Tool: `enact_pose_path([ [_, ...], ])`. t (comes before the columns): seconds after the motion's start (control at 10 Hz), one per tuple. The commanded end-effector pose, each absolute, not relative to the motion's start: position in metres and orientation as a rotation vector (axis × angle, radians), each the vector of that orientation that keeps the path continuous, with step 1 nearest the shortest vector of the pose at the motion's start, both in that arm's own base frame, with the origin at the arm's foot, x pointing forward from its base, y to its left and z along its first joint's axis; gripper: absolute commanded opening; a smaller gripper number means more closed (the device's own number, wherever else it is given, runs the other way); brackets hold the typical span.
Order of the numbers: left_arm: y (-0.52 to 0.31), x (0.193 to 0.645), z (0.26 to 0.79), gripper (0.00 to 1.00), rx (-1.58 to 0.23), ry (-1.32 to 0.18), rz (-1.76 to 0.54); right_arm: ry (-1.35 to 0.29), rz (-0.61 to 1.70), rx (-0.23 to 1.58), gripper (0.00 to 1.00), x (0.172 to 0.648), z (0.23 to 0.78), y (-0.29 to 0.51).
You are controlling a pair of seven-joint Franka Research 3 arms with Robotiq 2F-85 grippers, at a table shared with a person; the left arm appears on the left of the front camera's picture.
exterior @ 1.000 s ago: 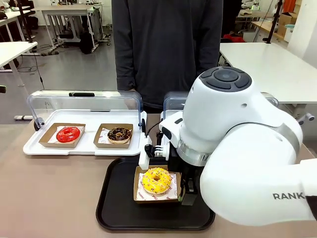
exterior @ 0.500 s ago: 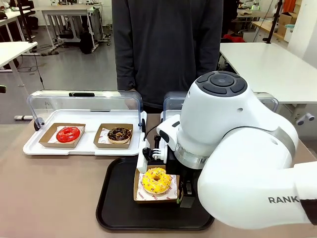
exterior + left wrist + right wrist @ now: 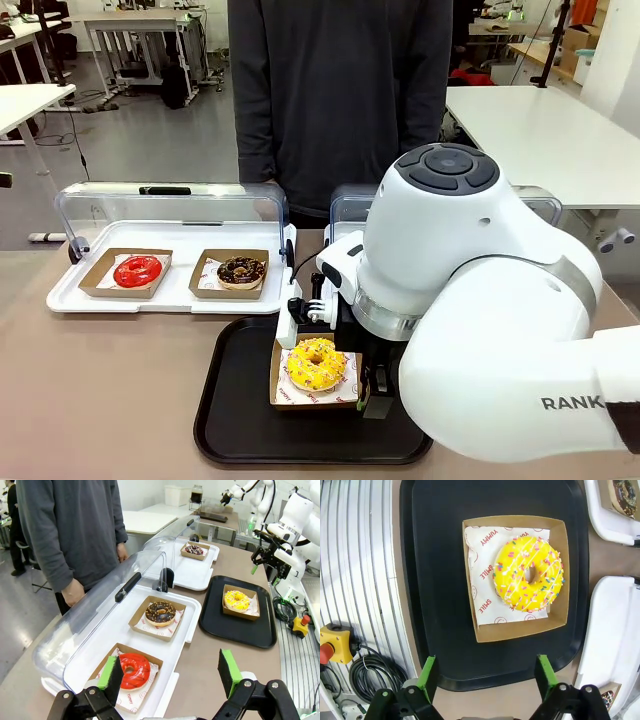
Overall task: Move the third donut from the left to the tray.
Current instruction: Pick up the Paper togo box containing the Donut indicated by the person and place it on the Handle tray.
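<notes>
Brown tabletop, donut delivered: my part is nearly finished.

On that table the third donut (image 3: 528, 573), yellow-glazed in its cardboard holder (image 3: 515, 625), rests inside the tray (image 3: 432, 580); I judge the placing done and the release made. My right gripper (image 3: 484, 672) hangs above it with fingers spread wide and nothing between them; my left gripper (image 3: 170, 672) is likewise spread and empty, off to the side of the white tray (image 3: 175, 642) holding the red donut (image 3: 131, 670) and a chocolate donut (image 3: 160, 613). Next I should lift straight up, clear of the holder's walls, without nudging it. Against a second ago, my right arm has shifted only slightly and the holder not at all; over the last half second nothing has moved.
</notes>
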State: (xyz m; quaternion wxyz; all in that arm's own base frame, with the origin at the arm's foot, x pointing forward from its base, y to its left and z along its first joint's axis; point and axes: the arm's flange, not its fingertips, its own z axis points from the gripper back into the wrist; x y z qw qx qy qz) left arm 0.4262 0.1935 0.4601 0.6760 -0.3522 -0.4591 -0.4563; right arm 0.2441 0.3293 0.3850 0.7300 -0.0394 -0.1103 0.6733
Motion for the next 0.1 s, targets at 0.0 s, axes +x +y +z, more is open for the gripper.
enact_pose_path([
  [0.0, 0.1921, 0.4256, 0.4613, 1.00, -0.796, -1.039, -1.029, -0.262, 1.475, -0.089, 1.00, 0.2442, 0.3838, 0.3327],
])
